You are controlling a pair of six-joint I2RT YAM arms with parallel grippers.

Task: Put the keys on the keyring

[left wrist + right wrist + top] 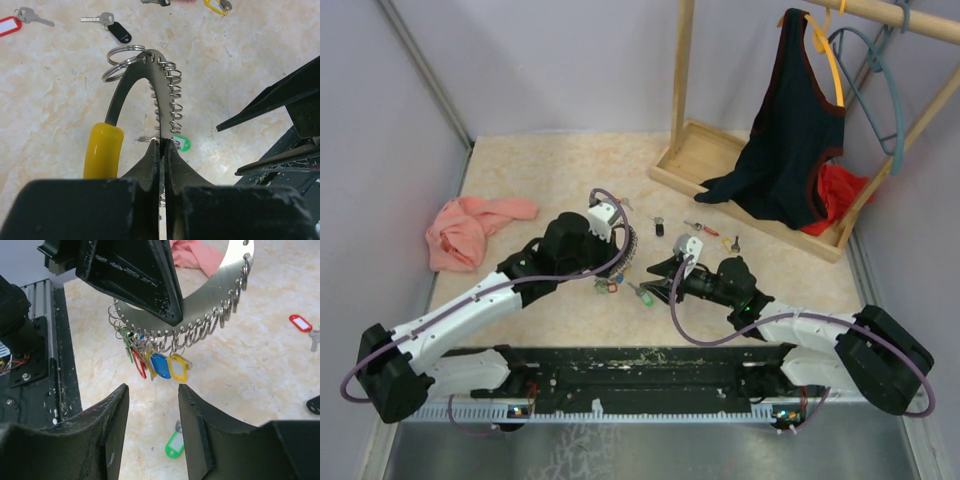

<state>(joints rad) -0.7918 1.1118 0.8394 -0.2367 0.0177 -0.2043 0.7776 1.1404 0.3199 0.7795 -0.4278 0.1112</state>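
Note:
My left gripper (pixel 163 142) is shut on the keyring (pixel 159 85), a curved flat silvery band with a yellow-capped end (pixel 102 152) and a row of small wire rings. It holds the band upright above the table (pixel 620 245). Several tagged keys (pixel 160 365) in red, blue and yellow hang from it. My right gripper (pixel 152 405) is open and empty, just to the right of that bunch. A green-tagged key (pixel 174 444) lies on the table under it. Loose keys with black (pixel 112 30), red (pixel 9 25) and yellow (pixel 215 6) tags lie farther back.
A pink cloth (pixel 470 230) lies at the left of the table. At the back right stands a wooden rack (pixel 705 150) with a dark garment (pixel 790 130), a red cloth (pixel 835 190) and a teal hanger (pixel 890 100).

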